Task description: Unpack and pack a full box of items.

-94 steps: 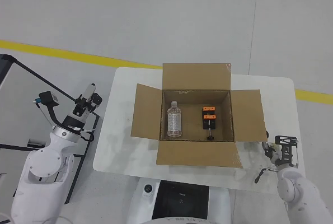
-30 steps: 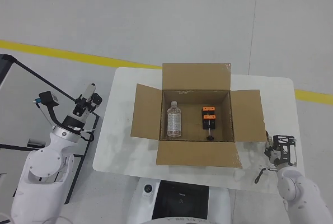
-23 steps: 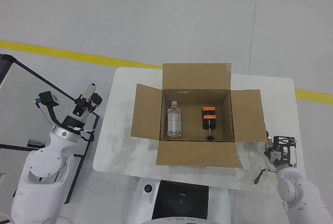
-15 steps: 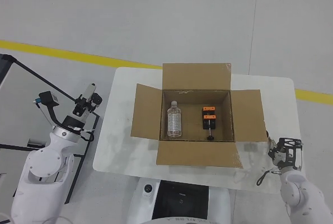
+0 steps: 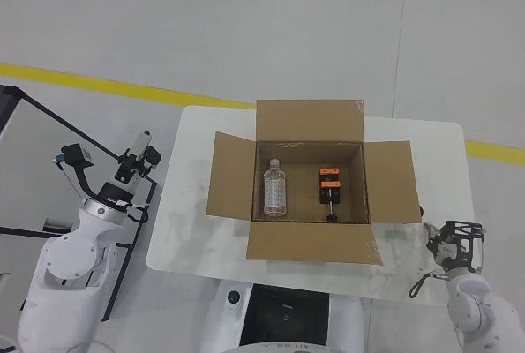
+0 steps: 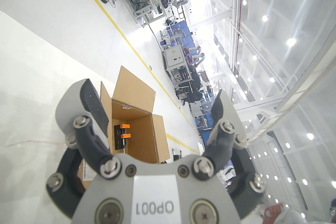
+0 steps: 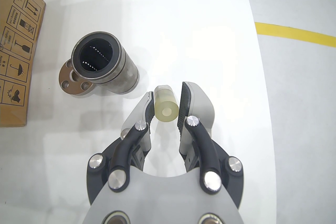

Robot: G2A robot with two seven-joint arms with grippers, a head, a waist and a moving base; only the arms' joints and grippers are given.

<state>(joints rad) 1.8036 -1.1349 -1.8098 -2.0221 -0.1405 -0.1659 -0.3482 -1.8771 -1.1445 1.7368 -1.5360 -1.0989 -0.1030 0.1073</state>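
Rightward and nearer the table's point(image 5: 438, 159) front edge the right gripper point(image 7: 166, 94) has slid, away from the box's point(image 5: 311, 243) right flap. Its fingers stand slightly apart around a small yellowish roller point(image 7: 165, 107) on end, both pads gripping it. Letting go carelessly could tip the roller or push it into the bearing point(image 7: 105, 64) just beside it, and so near the edge it might roll off; the left gripper point(image 6: 155, 89) hangs off the table's left side, fingers wide apart, while the bottle point(image 5: 274, 187) and clamp point(image 5: 331, 187) lie in the box.
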